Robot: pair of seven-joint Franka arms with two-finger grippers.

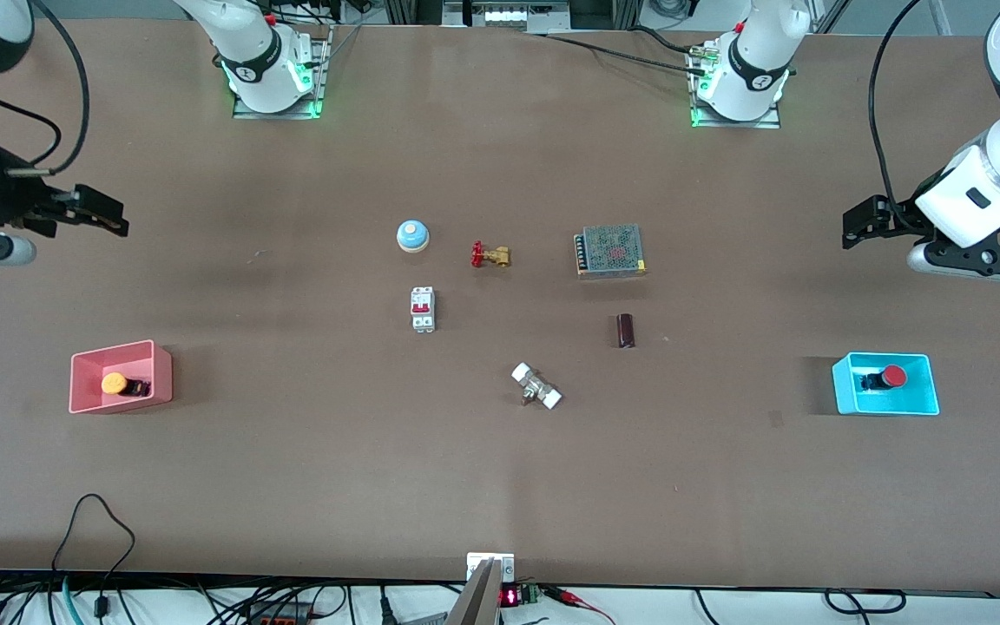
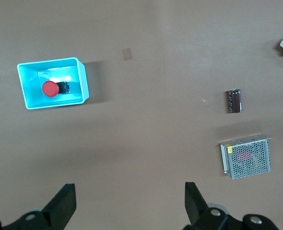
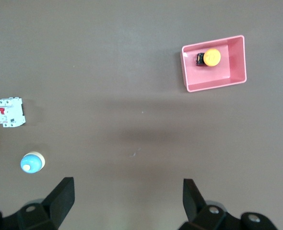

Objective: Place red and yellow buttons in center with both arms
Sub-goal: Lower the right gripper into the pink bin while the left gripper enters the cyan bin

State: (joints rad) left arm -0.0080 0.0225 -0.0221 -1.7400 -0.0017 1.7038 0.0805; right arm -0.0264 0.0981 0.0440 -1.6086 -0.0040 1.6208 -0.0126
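The yellow button (image 1: 115,383) lies on its side in the pink bin (image 1: 79,395) at the right arm's end of the table. The red button (image 1: 892,376) lies in the cyan bin (image 1: 847,401) at the left arm's end. My right gripper (image 1: 116,220) is open and empty, up over bare tabletop at its end. My left gripper (image 1: 852,229) is open and empty, up over bare tabletop at its end. The left wrist view shows the red button (image 2: 49,88) in the cyan bin (image 2: 82,82), away from the open gripper (image 2: 130,201). The right wrist view shows the yellow button (image 3: 211,57) in the pink bin (image 3: 236,62), away from the open gripper (image 3: 128,199).
Around the brown table's middle (image 1: 500,451) lie a pale blue bell (image 1: 412,235), a brass valve with a red handwheel (image 1: 490,255), a mesh-covered power supply (image 1: 610,250), a white circuit breaker (image 1: 423,309), a dark cylinder (image 1: 626,330) and a white-ended metal fitting (image 1: 536,386).
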